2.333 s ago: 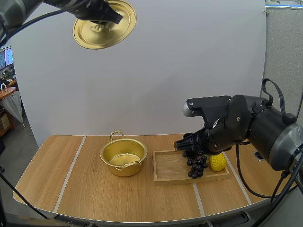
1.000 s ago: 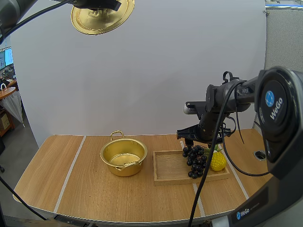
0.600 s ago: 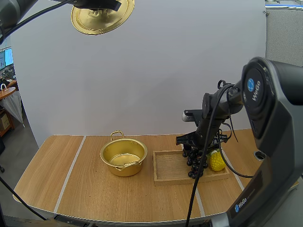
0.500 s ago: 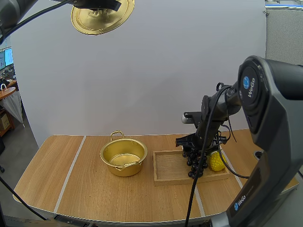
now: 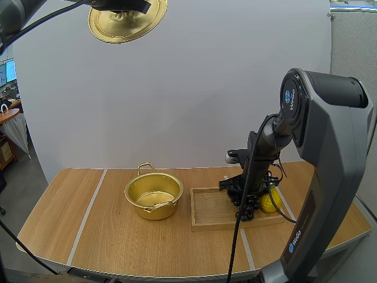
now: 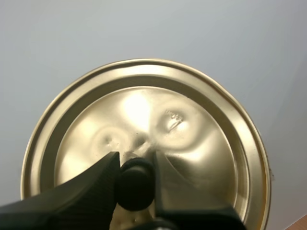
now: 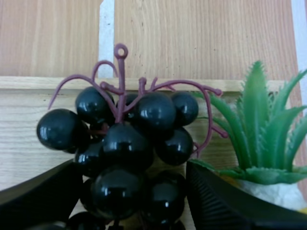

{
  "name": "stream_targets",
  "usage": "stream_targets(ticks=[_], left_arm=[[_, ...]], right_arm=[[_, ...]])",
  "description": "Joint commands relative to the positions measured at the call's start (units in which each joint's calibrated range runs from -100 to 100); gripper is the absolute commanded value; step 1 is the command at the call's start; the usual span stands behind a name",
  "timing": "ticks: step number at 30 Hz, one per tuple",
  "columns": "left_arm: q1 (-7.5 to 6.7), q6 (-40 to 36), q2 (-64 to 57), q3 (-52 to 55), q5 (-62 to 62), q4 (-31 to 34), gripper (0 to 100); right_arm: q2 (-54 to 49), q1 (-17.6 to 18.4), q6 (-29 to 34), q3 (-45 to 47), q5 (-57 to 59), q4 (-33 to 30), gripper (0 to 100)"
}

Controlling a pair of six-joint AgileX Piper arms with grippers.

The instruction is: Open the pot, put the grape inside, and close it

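While the left pincer (image 6: 135,168) clenched the lid (image 5: 126,25) at upper left, the right pincer (image 7: 132,191) had descended, released, around the grape bunch (image 7: 129,129) in the wooden tray (image 5: 207,213), right of the open pot (image 5: 154,197); grasping seemed next.

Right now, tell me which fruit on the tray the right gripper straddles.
The black grapes: the right gripper stands open around them. The yellow pineapple sits beside, outside its fingers.
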Motion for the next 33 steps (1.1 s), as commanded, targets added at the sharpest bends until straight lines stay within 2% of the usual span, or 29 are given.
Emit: stream_targets(ticks=[1,2,3,4,6,7,8,18,33], left_arm=[[-0.12,-0.62,-0.46,-0.64,-2.51,0.1,0],[-0.12,-0.62,-0.46,-0.64,-2.51,0.1,0],[-0.12,-0.62,-0.46,-0.64,-2.51,0.1,0],[-0.12,-0.62,-0.46,-0.64,-2.51,0.1,0],[-0.12,-0.62,-0.46,-0.64,-2.51,0.1,0],[-0.12,-0.62,-0.46,-0.64,-2.51,0.1,0],[-0.12,-0.62,-0.46,-0.64,-2.51,0.1,0],[-0.12,-0.62,-0.46,-0.64,-2.51,0.1,0],[-0.12,-0.62,-0.46,-0.64,-2.51,0.1,0]], right_arm=[[0.04,-0.09,-0.64,-0.07,-0.67,-0.19,100],[0.04,-0.09,-0.64,-0.07,-0.67,-0.19,100],[0.04,-0.09,-0.64,-0.07,-0.67,-0.19,95],[0.04,-0.09,-0.64,-0.07,-0.67,-0.19,81],[0.04,-0.09,-0.64,-0.07,-0.25,-0.19,40],[0.04,-0.09,-0.64,-0.07,-0.1,-0.19,16],[0.04,-0.09,-0.64,-0.07,-0.1,-0.19,0],[-1.6,-0.09,-0.64,-0.07,0.79,-0.19,0],[-22.88,-0.09,-0.64,-3.2,14.79,-0.19,0]])
